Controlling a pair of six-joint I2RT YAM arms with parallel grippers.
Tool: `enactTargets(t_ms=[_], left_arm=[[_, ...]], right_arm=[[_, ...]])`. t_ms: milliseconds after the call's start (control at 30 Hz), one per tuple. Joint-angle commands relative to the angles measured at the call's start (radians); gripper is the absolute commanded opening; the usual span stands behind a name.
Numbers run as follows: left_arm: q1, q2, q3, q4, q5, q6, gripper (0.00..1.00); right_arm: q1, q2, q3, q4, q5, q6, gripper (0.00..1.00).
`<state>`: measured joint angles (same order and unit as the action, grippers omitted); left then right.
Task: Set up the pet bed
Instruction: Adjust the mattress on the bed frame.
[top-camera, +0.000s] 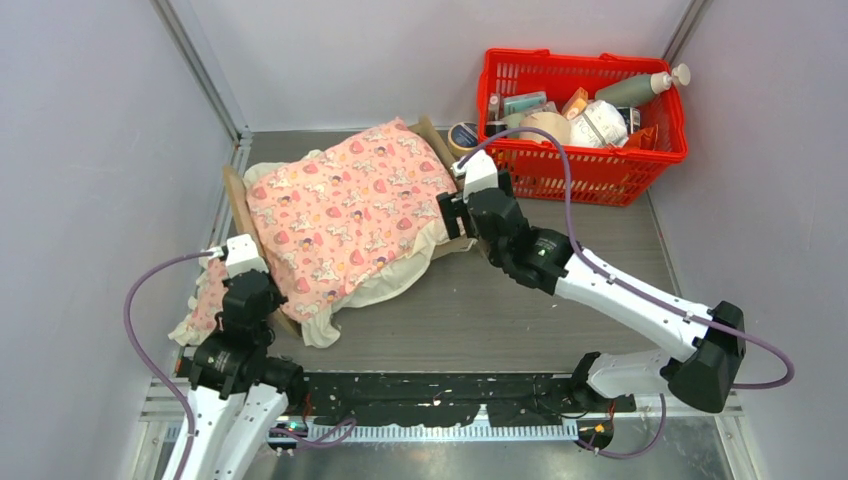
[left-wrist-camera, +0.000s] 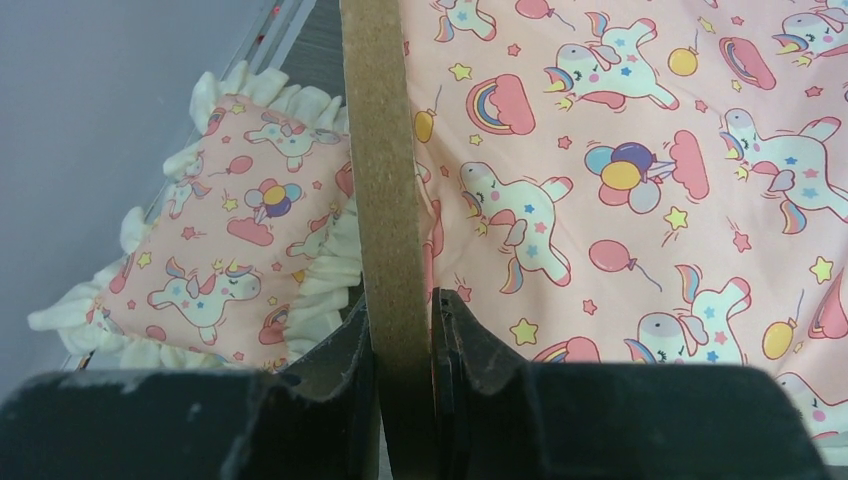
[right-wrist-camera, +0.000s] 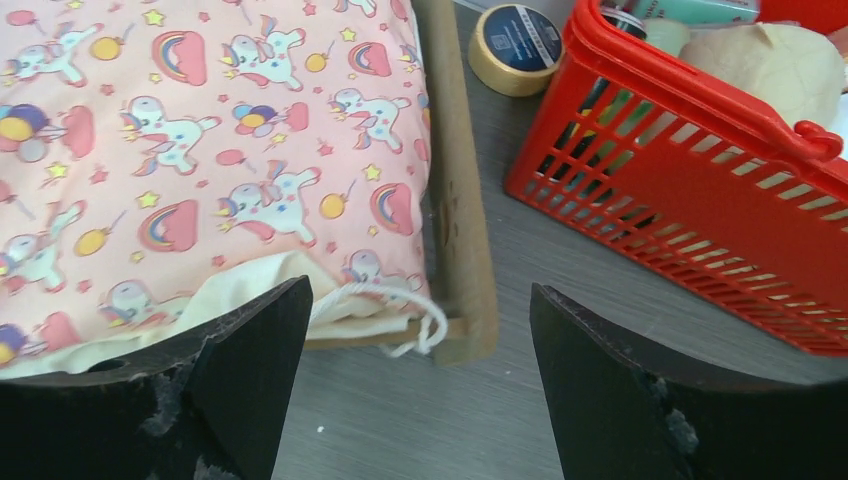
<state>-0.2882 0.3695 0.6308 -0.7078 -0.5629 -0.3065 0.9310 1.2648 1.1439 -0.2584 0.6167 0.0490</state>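
Wooden pet bed (right-wrist-camera: 462, 200) lies under a pink blanket (top-camera: 345, 215). Left fingers (left-wrist-camera: 452, 345) pinch its board. Right fingers (right-wrist-camera: 265, 345) are wide open, empty.

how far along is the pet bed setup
Done: the pink unicorn blanket is spread over the pet bed. In hand: the left gripper is clamped on the bed's plywood end board, while the right gripper is open at the opposite corner, holding nothing. Left: the frilled pillow lies on the table outside that board, not on the bed.
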Motion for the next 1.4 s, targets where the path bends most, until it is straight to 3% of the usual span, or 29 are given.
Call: enactTargets(t_ms=[0, 233, 367, 500, 667, 833, 867, 1067, 1200, 1367], left_arm=[[-0.011, -0.043, 0.089, 0.147, 0.136, 0.193, 0.0], [-0.011, -0.066, 0.078, 0.191, 0.177, 0.229, 0.0], [-0.008, -0.096, 0.037, 0.335, 0.246, 0.259, 0.0], [-0.005, -0.051, 0.043, 0.388, 0.302, 0.272, 0.0], [0.04, 0.04, 0.077, 0.455, 0.356, 0.346, 0.0], [0.22, 0.172, 0.142, 0.488, 0.65, 0.369, 0.0], [0.239, 0.188, 0.141, 0.504, 0.683, 0.374, 0.0], [0.283, 0.315, 0.183, 0.553, 0.822, 0.436, 0.0], [0.418, 0.367, 0.234, 0.505, 0.864, 0.435, 0.0], [0.519, 0.388, 0.261, 0.455, 0.914, 0.464, 0.0]], right_arm=[[-0.069, -0.011, 0.023, -0.098, -0.048, -0.041, 0.83], [-0.162, -0.092, -0.117, -0.203, -0.104, 0.103, 0.78], [-0.174, -0.156, -0.211, -0.213, -0.127, 0.182, 0.77], [-0.177, -0.203, -0.219, -0.257, -0.123, 0.19, 0.76], [-0.176, -0.278, -0.208, -0.265, -0.291, 0.109, 0.72], [-0.177, -0.316, -0.216, -0.257, -0.384, 0.033, 0.48], [-0.176, -0.321, -0.217, -0.254, -0.365, 0.028, 0.47], [-0.176, -0.293, -0.213, -0.165, -0.416, -0.089, 0.53], [-0.176, -0.243, -0.185, -0.134, -0.44, -0.128, 0.6], [-0.195, -0.206, -0.162, -0.161, -0.282, -0.027, 0.63]])
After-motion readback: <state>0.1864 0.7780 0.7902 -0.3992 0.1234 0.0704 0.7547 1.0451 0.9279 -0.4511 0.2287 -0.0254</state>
